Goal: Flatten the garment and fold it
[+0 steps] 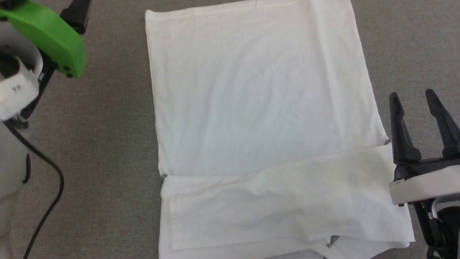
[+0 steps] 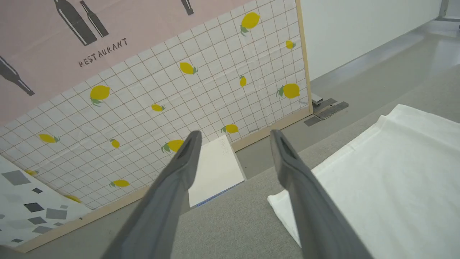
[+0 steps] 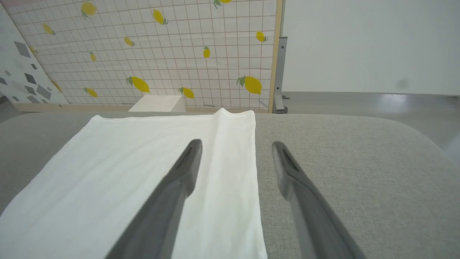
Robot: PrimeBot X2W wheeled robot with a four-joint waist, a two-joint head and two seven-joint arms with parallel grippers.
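Right gripper (image 1: 411, 94) spread wide beside garment (image 1: 258, 108), left gripper (image 2: 235, 132) spread wide

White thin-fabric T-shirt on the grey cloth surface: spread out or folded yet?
Partly folded: the white thin-fabric T-shirt lies smooth, with its near strip doubled over in overlapping layers.

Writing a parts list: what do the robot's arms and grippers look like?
Each gripper has two long, tapering dark fingers: right gripper, left gripper. The right wrist carries a white band with a small label. The left arm has a bright green cover, white housing and a trailing black cable.
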